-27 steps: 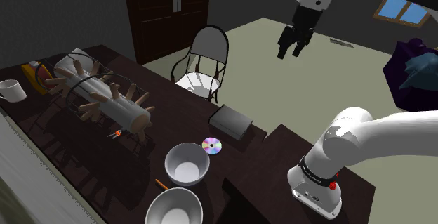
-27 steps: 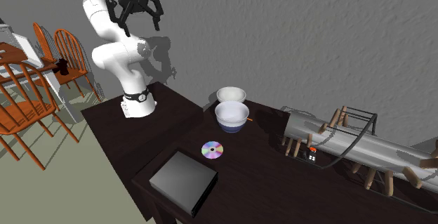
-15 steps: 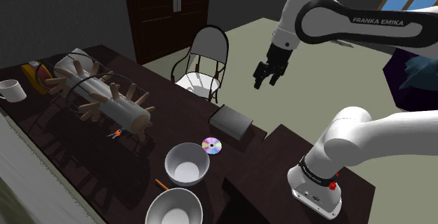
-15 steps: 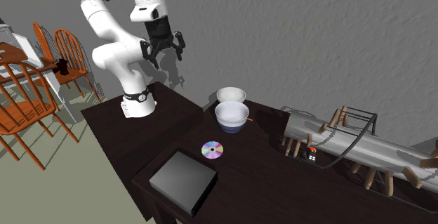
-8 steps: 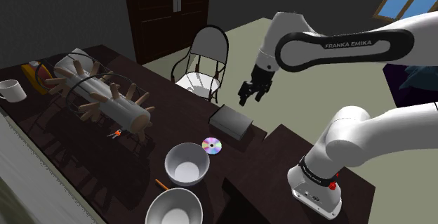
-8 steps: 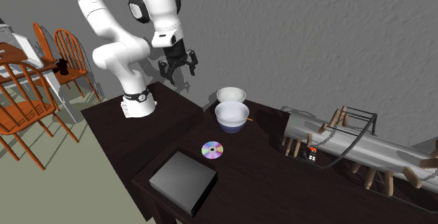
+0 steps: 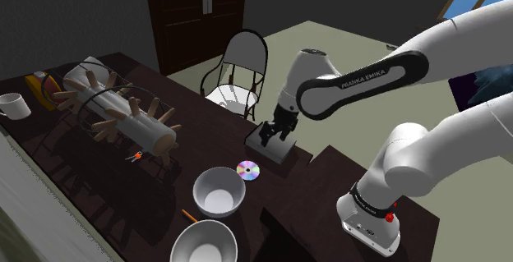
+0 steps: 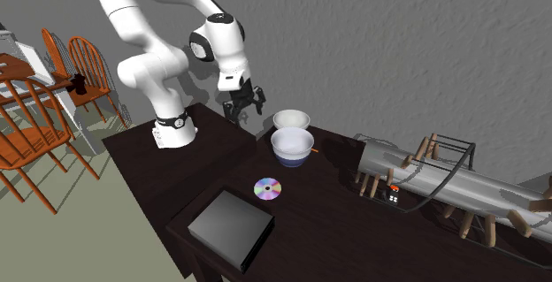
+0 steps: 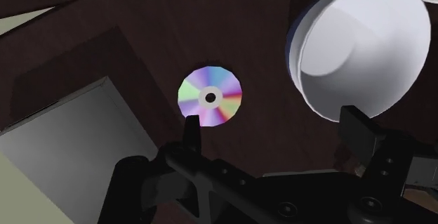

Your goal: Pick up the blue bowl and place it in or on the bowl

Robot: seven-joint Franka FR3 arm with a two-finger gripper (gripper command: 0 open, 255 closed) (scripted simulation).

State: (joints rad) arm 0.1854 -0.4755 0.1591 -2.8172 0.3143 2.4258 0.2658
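Observation:
Two bowls stand side by side on the dark table. The blue bowl is white inside with a blue outer wall. Beside it, toward the table's edge, is the plain white bowl. My gripper hangs open above the table, apart from both bowls, with nothing between its fingers. In the wrist view the blue bowl lies just beyond the one finger and a shiny disc beyond the other.
The disc lies flat between the blue bowl and a grey box. A metal cylinder with wooden pegs takes up the table's far part. A white mug and a chair stand farther off.
The arm has swung down from high over the floor toward the table. The gripper now hangs low near the grey box and disc, still open. Bowls have not moved.

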